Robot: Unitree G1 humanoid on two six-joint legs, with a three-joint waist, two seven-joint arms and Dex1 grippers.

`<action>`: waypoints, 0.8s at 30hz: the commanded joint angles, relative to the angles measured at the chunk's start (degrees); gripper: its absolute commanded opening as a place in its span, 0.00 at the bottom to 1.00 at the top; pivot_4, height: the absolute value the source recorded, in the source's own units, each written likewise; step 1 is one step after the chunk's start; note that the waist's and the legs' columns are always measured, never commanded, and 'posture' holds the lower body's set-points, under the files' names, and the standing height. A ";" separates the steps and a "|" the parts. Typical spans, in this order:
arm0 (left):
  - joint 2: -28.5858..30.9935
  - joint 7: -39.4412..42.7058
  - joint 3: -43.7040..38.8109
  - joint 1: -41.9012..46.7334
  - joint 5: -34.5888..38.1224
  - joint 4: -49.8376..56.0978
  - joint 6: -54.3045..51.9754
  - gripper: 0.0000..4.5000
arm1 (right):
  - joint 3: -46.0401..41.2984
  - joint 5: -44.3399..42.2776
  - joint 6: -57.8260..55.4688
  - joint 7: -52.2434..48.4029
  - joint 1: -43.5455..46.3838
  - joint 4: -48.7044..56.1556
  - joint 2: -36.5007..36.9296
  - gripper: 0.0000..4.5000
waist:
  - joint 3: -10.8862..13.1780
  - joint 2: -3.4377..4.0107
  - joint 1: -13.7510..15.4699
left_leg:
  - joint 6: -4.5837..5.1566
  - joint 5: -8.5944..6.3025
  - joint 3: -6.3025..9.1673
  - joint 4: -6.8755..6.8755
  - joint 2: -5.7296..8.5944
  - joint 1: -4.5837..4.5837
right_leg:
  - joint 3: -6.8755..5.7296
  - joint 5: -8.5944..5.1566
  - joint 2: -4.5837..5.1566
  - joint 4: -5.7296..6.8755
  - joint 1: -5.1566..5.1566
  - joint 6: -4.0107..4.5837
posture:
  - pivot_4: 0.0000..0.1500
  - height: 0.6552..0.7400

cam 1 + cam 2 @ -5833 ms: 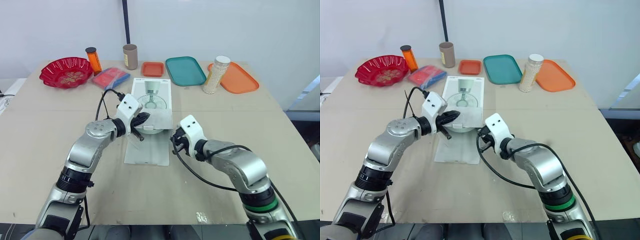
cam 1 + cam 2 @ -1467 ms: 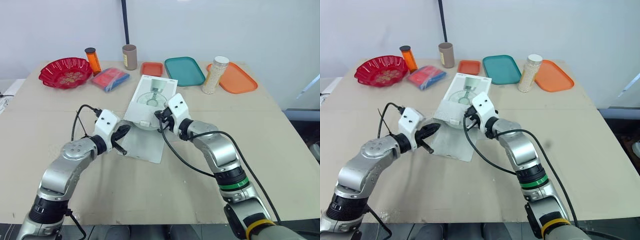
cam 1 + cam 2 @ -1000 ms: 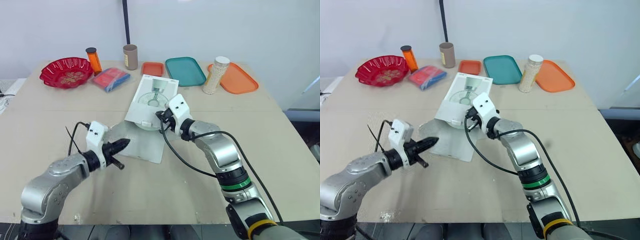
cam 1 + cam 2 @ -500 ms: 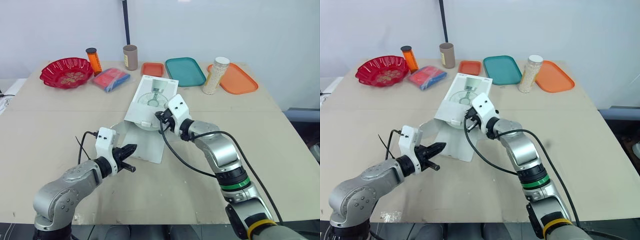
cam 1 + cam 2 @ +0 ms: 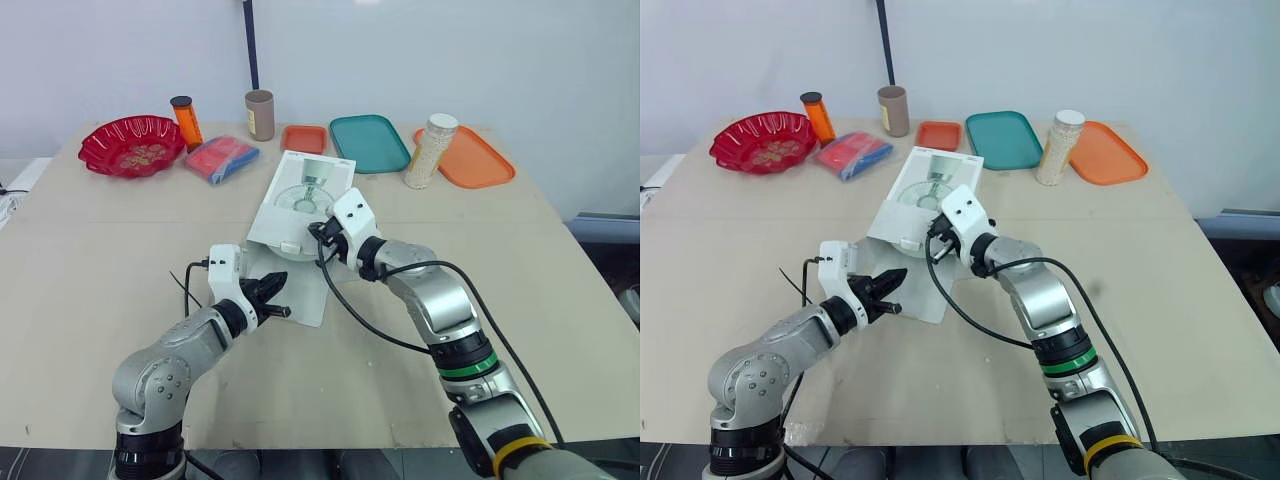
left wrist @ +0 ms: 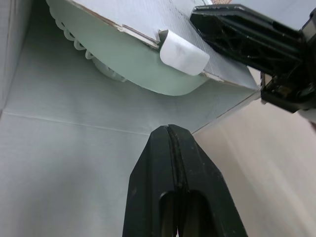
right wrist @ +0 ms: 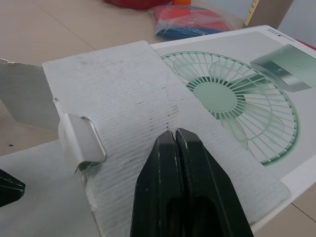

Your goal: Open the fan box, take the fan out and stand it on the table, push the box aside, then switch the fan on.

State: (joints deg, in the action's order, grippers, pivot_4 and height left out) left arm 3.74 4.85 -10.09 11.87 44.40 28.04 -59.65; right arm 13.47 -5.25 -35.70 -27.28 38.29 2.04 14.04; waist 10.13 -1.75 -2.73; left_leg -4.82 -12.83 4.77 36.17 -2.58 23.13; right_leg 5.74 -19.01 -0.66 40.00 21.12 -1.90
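Note:
The white fan box (image 5: pixel 305 190) lies flat mid-table, printed with a fan picture. Its near end is open, and a long flap (image 5: pixel 303 298) lies on the table towards me. In the left wrist view, the pale green fan (image 6: pixel 123 74) shows inside the box mouth, under the lid with its white tab (image 6: pixel 182 52). My left gripper (image 5: pixel 280 286) is shut and empty, just over the flap, with its tip (image 6: pixel 169 129) pointing into the mouth. My right gripper (image 5: pixel 318 232) is shut, its tip (image 7: pixel 173 132) pressing on the box top near the open end.
Along the far edge stand a red bowl (image 5: pixel 132 143), an orange bottle (image 5: pixel 185 120), a blue-red packet (image 5: pixel 220 158), a brown cup (image 5: pixel 260 113), a small orange tray (image 5: pixel 305 138), a teal tray (image 5: pixel 370 142), a jar (image 5: pixel 432 148) and an orange tray (image 5: pixel 475 160).
My left gripper has swung from the table left of the box in over the flap, towards the box mouth. The right gripper has moved up from the right of the box onto the box top. The box has turned slightly.

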 commanded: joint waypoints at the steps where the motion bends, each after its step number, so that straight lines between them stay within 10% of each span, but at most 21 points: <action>1: -0.76 -1.38 -2.36 0.26 2.82 -0.09 0.18 0.23 | 0.36 0.93 -0.93 0.17 -0.61 -1.54 0.09 0.00 | 0.00 0.00 0.00 | 0.00 0.00 0.00 0.00 0.01 0.00 | 0.00 0.00 0.00 0.00 0.00 0.00 | 1.00 1.00; 5: -1.21 -3.19 -1.68 0.92 0.42 -1.61 1.75 0.54 | 0.35 0.92 -0.89 0.15 -0.53 -1.65 0.03 0.00 | 0.00 0.00 0.01 | 0.00 0.00 0.00 0.00 0.01 0.00 | 0.00 0.00 0.00 0.00 0.00 0.00 | 1.00 1.00; 13: -4.15 -4.50 -1.40 2.56 0.11 -4.85 5.36 0.54 | 0.47 1.09 -0.75 0.31 -0.35 -1.98 -0.23 0.00 | -0.01 -0.02 0.00 | -0.02 0.01 0.00 -0.01 0.01 0.00 | 0.01 0.00 0.00 -0.01 0.00 0.00 | 1.00 1.00; 19: -5.70 -6.46 -3.00 3.57 1.01 -6.41 5.85 0.95 | 0.50 1.17 -0.56 0.26 0.00 -2.37 -0.31 0.00 | -0.01 -0.02 0.00 | -0.03 0.01 0.00 0.00 0.01 0.00 | 0.00 0.00 0.00 -0.01 0.00 0.00 | 1.00 1.00; 24: -6.91 -7.49 -3.48 4.62 0.83 -8.00 7.33 0.95 | 0.48 1.21 -0.51 0.23 0.00 -2.53 -0.25 0.00 | -0.01 -0.02 0.02 | -0.03 0.02 0.00 0.00 0.02 0.00 | 0.00 0.00 0.00 -0.01 0.00 -0.01 | 1.00 1.00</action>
State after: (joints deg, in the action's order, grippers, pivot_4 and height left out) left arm -2.96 -2.49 -13.57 15.55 44.47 19.29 -53.57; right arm 13.46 -5.15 -35.55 -27.22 38.74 1.31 13.64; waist 10.12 -1.77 -2.71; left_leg -4.86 -12.81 4.77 36.17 -2.56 23.13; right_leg 5.74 -19.01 -0.65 40.00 21.11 -1.91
